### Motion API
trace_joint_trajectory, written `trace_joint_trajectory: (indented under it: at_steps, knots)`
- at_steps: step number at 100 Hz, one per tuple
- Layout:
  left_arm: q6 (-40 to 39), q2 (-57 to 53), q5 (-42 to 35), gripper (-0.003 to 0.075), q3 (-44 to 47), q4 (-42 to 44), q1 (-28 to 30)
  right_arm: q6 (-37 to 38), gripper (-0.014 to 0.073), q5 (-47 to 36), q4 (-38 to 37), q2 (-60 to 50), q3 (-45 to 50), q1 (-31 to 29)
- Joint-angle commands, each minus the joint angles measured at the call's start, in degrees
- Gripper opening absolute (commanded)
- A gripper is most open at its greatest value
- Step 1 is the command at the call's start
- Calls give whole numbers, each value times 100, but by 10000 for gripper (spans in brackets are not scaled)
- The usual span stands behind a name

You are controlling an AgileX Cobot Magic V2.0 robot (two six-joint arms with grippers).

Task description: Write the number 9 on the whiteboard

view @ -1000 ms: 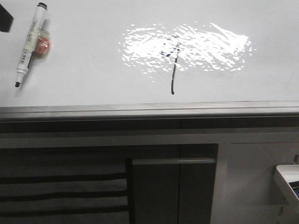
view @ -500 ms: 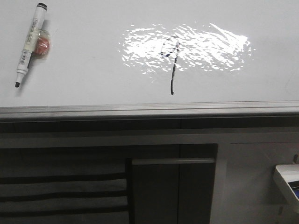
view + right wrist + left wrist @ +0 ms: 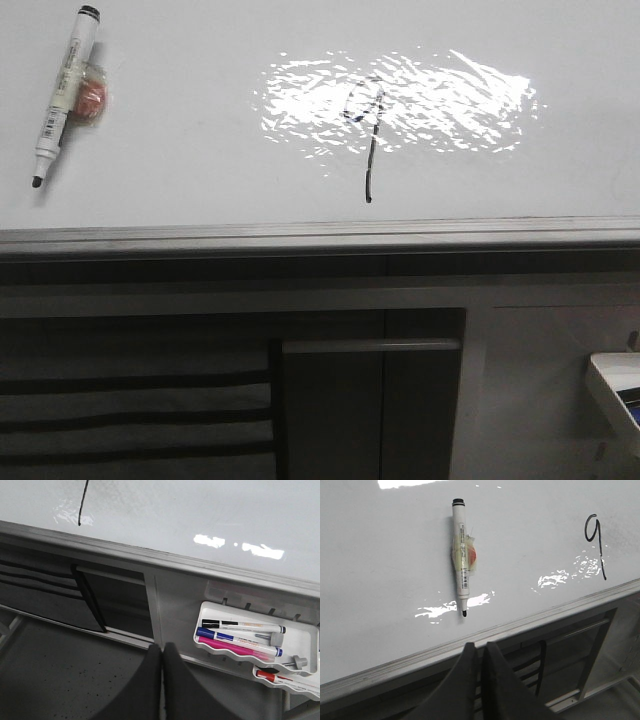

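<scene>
Only rightward: pen tray [image 3: 305,645] below whiteboard [image 3: 200,510]

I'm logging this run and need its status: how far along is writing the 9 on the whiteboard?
Looks done: the number 9 stands complete on the whiteboard, loop and tail both drawn. Nothing is in hand: the marker lies uncapped on the board, apart from the figure, and the left gripper and right gripper are shut on nothing, off the board's near edge. Seemingly nothing is left, except perhaps capping the marker.
</scene>
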Motion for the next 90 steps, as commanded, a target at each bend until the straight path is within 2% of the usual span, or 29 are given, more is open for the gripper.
trace_joint_trajectory:
  at_steps: [1, 19, 40, 53, 66, 80, 90]
  knots:
    - [-48, 33, -452, -20, -154, -93, 22, 2, -72, -332, -112, 75, -119, -38]
    - [-48, -135, -558, -20, -32, -93, 48, 2, -72, -332, -112, 75, -119, -38]
    - [-48, -1127, -641, -20, 716, -37, 759, 2, -72, -332, -112, 75, -119, -38]
    - [-97, -1638, -1309, -20, 1413, -37, 1110, 2, -72, -332, -112, 75, -119, -38]
    - [-97, -2187, -1718, -20, 1896, -1, 1153, 2, -72, -332, -112, 75, -119, -38]
    - [-97, -2163, -2191, -20, 2161, 4, 1163, 2, -72, -332, -112, 75, -119, -38]
    - [-97, -2163, -2830, -20, 2447, -163, 1163, 2, -72, -332, -112, 75, -119, -38]
